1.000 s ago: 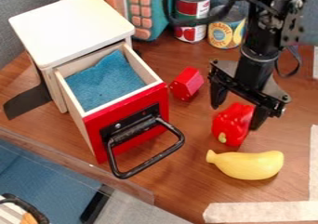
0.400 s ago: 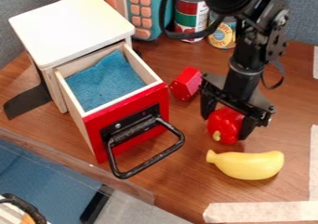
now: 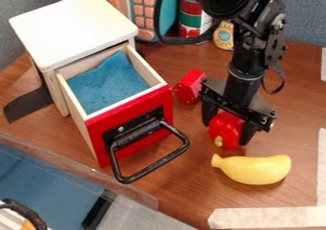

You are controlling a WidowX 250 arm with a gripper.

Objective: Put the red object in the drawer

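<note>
Red pepper [image 3: 225, 129]: at the gripper, outside the drawer, behind the banana's stem end.
Gripper [image 3: 227, 132]: clamped on the red pepper, one finger per side.
Banana [image 3: 256, 170]: lying on the table [image 3: 191, 195].
Red block [image 3: 189, 86]: between drawer and gripper.
Drawer [image 3: 130, 129]: pulled out, blue cloth [image 3: 107, 85] inside.

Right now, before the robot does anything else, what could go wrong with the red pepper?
The shiny, rounded toy pepper might slip from the gripper around it. The banana lies close by, so it could get nudged. On the way to the open drawer, the pepper might bump the drawer's front or its black handle.
</note>
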